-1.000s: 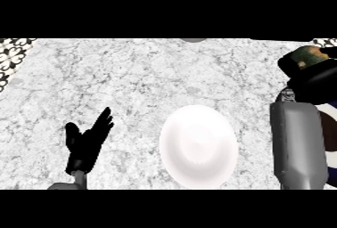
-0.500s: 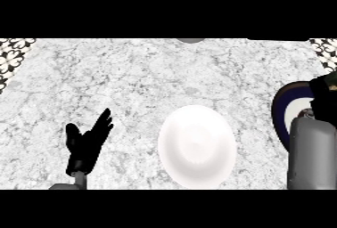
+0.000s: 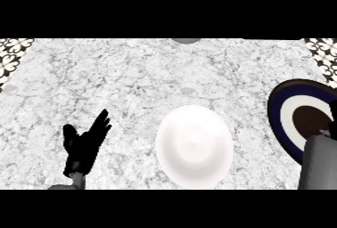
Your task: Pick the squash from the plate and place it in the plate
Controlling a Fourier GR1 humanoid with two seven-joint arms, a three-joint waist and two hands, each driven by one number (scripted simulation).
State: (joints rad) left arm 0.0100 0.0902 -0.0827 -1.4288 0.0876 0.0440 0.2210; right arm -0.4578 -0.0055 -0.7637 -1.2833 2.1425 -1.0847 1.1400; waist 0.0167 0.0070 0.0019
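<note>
Head view shows a marble counter (image 3: 132,75) with a plain white plate (image 3: 193,145) lying near the middle, toward the near edge. At the right edge sits a second plate (image 3: 289,113) with a dark blue rim, a white ring and a brown centre, partly cut off by the frame. The left hand (image 3: 83,144) rests at the near left, fingers straight and up, holding nothing. The right grey forearm (image 3: 319,162) shows at the near right; only a bit of its black hand is in sight. The squash is nowhere visible.
</note>
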